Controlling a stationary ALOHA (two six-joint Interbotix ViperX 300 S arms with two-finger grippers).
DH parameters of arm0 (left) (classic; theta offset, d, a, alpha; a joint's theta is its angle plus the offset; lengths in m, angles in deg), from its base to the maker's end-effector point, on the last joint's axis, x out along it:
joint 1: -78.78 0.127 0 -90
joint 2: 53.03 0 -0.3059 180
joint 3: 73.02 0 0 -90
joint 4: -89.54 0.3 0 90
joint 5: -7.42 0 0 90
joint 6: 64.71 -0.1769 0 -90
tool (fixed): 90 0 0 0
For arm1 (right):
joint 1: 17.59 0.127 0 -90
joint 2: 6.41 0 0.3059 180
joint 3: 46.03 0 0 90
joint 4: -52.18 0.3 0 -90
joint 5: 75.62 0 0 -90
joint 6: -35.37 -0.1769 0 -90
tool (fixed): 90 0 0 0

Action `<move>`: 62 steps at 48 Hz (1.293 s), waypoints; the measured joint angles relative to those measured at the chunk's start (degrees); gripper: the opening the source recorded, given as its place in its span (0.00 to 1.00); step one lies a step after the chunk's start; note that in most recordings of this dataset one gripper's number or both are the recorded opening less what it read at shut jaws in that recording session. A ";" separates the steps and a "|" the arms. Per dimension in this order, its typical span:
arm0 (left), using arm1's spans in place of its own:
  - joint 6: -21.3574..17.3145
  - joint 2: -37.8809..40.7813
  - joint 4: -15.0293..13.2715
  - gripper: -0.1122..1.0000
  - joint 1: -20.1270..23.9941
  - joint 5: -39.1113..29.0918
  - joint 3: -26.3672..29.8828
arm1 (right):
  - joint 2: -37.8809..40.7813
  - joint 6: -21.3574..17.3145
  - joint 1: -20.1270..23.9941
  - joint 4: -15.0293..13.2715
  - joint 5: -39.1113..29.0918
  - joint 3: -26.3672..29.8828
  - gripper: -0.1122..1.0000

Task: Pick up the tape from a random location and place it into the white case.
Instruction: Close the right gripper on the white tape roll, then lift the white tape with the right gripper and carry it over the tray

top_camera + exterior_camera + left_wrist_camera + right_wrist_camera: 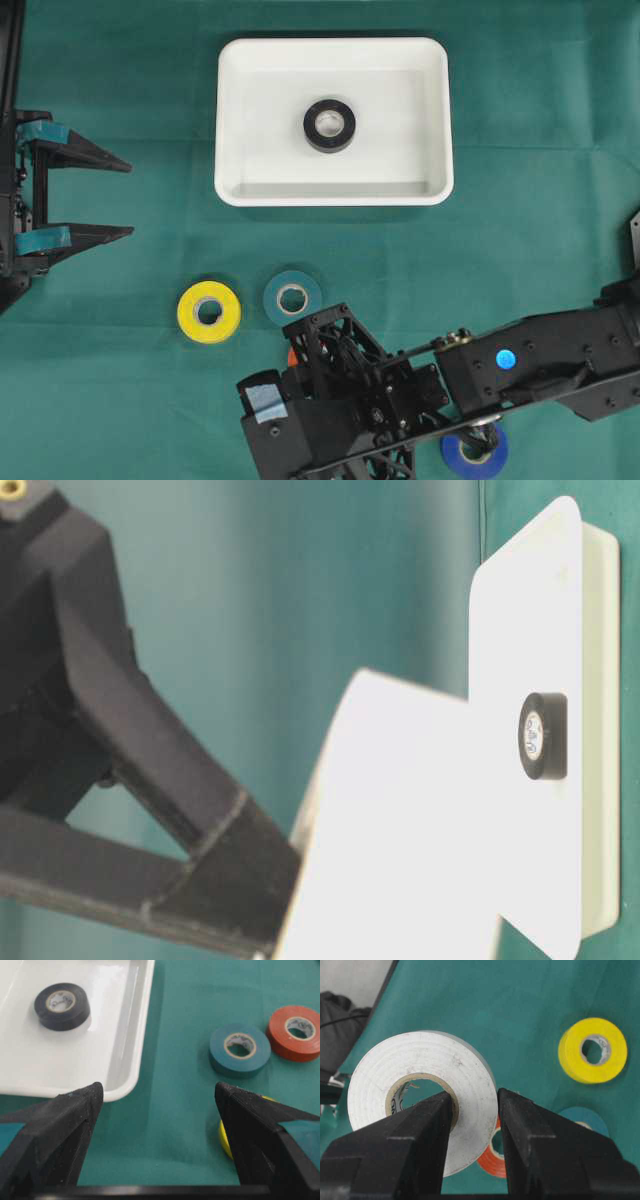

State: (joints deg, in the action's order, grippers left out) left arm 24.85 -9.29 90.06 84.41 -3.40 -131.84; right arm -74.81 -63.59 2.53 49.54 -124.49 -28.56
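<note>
Here, pinched in the right gripper (475,1110): a white roll of plastic tape on a cardboard core (422,1097), one jaw through the core hole, the other against the outer face, so clamped across the roll's wall. Lifted clear of the green cloth-covered table (540,200), near its bottom edge, tilted rather than flat. In the overhead view hidden under the arm; the wrist and table-level views show it.

Probably light and stiff: a rigid ring that will not sag or crush. Smooth sides, though, so likely to pivot or slip if swung sharply. Held sensibly, through the hole and over the wall; a grip across the full outer width would seem less secure.

Toward the top edge of the table, well apart: the large white rectangular plastic case with rounded corners and raised rim (232,120), already carrying a black tape roll (329,125) near its middle. Room left on either side for a second roll.

On the cloth between case and bottom edge: a yellow tape roll (208,311), a teal tape roll (292,296) just beside it, an orange tape roll (492,1152) below the lifted one, and a blue tape roll (475,450) partly under the right arm.

At the left edge of the table: the left gripper (95,195), spread wide, holding nothing.

Judged stage: carry toward the case, release not yet done.
</note>
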 measured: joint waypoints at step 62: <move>0.09 -0.09 0.00 0.91 -0.09 0.00 0.00 | 0.00 0.09 -6.68 -2.55 -0.79 0.09 0.38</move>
State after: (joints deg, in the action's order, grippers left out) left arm 24.94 -9.37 90.06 84.32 -3.40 -131.84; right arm -74.81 -63.50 -4.15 46.99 -125.28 -28.47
